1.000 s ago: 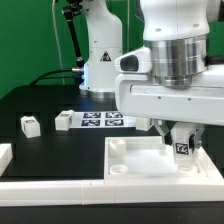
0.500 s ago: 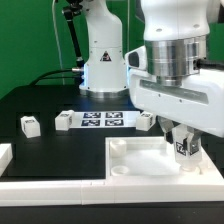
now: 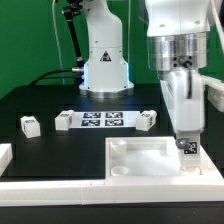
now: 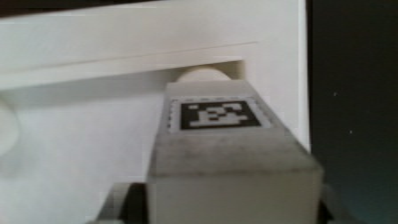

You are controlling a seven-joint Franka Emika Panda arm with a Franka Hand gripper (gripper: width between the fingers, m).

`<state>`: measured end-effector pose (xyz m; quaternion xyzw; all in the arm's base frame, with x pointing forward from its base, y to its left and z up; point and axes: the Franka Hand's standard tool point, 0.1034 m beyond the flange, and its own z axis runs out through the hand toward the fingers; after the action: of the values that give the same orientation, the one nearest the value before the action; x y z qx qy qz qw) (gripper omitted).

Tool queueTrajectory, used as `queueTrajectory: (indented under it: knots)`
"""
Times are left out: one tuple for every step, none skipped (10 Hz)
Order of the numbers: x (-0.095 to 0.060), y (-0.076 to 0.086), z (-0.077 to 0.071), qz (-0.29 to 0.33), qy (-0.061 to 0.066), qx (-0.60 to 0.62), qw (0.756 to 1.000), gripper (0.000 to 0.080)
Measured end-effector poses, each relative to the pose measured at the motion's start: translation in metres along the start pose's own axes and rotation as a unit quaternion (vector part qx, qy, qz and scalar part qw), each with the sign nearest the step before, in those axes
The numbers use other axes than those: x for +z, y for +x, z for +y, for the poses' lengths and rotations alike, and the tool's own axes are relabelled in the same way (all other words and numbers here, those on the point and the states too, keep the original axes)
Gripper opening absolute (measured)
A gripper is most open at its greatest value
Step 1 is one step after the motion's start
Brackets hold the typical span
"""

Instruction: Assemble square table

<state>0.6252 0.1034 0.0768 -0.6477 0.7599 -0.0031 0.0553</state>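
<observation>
The gripper (image 3: 186, 138) is clamped on a leg (image 3: 186, 148), holding it upright (tag toward the exterior camera) over the tabletop (image 3: 135, 152) corner on the exterior view's right, at a round socket (image 4: 208, 75). I cannot tell whether they touch. Three spare legs (image 3: 64, 120) lie on the black table (image 3: 40, 100) beside the marker board (image 3: 101, 120).

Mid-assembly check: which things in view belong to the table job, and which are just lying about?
Job:
- square tabletop with its corner socket
- leg held in the gripper by that socket
- three loose legs

Lying about:
- marker board
- white border rail along the front
</observation>
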Motion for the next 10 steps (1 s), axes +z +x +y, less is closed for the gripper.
queueTrajectory:
  knots:
    - [0.000, 0.000, 0.000, 0.000, -0.001, 0.001, 1.000, 0.0291]
    - [0.000, 0.000, 0.000, 0.000, -0.001, -0.017, 1.000, 0.0291]
    - [0.001, 0.000, 0.000, 0.003, -0.003, -0.029, 1.000, 0.0291]
    - [0.000, -0.003, -0.002, 0.018, -0.011, -0.106, 0.994, 0.0452]
    - [-0.002, -0.007, -0.006, 0.029, -0.010, -0.180, 0.983, 0.0576]
    - [-0.003, -0.008, -0.006, 0.029, -0.011, -0.217, 0.976, 0.0576]
    - [-0.002, -0.007, -0.006, 0.030, -0.012, -0.247, 0.969, 0.0634]
    - [-0.002, -0.007, -0.006, 0.029, -0.013, -0.285, 0.958, 0.0645]
    - [-0.002, -0.007, -0.006, 0.030, -0.015, -0.322, 0.946, 0.0645]
    - [0.000, -0.011, -0.003, 0.032, -0.018, -0.379, 0.925, 0.0649]
